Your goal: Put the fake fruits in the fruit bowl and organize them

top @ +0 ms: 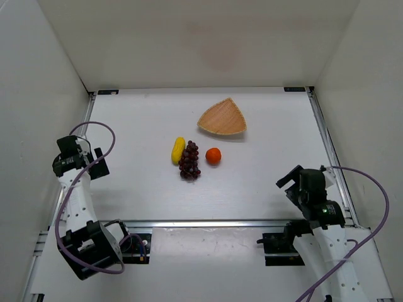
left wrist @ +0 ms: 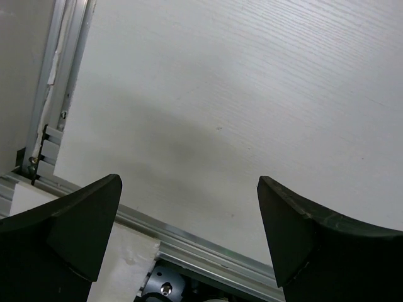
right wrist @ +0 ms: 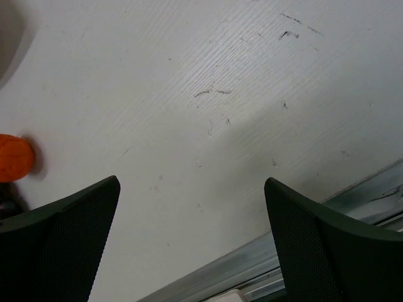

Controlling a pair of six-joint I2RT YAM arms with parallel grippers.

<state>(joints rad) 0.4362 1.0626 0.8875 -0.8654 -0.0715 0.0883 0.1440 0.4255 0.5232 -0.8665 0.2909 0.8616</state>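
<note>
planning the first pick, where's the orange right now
Top view: the orange sits on the table just right of the grapes, on the near side of the bowl, outside it.

Left arm: white links, rising from its base at the near left corner, elbow folded, purple cable looped alongside.
Left tool: black, raised off the surface, angled downward. Jaws spread wide, dark fingers well apart, gripping nothing.
Right arm: white links with a black wrist section, leaning inward from the near right corner, a purple cable arcing off its outer side.
Right tool: black, raised off the surface, tipped downward and toward the middle. Jaws spread wide, mesh-textured fingers well apart, gripping nothing.
</note>
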